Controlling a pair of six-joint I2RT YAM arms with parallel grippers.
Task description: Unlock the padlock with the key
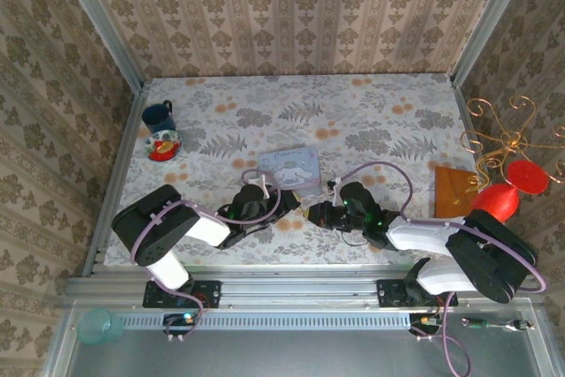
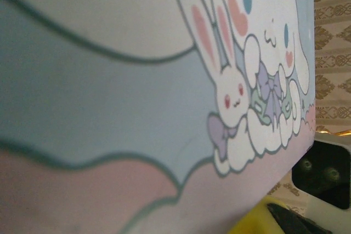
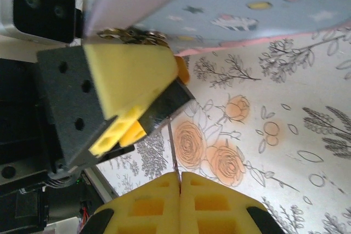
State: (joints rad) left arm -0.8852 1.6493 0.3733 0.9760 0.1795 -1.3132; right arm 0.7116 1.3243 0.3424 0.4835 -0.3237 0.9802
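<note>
The padlock [image 3: 167, 105] is a small dark block pinched between the yellow pads [image 3: 126, 75] of my left gripper [image 1: 287, 211], which is shut on it. My right gripper [image 3: 179, 175] is shut on the key [image 3: 172, 146]. The thin blade of the key runs from the right fingertips up to the padlock's lower face. Both grippers meet near the table's front middle, the right gripper [image 1: 320, 213] facing the left. The pale blue cartoon tin [image 1: 291, 168] lies just behind them. In the left wrist view the tin [image 2: 137, 80] is very close.
A blue mug [image 1: 160, 116] and a small dish [image 1: 163, 145] stand at the back left. On the right are a wooden board [image 1: 455, 192], a red object [image 1: 499, 200] and a gold wire stand [image 1: 508, 134]. A teal cup [image 1: 99, 326] sits on the front rail.
</note>
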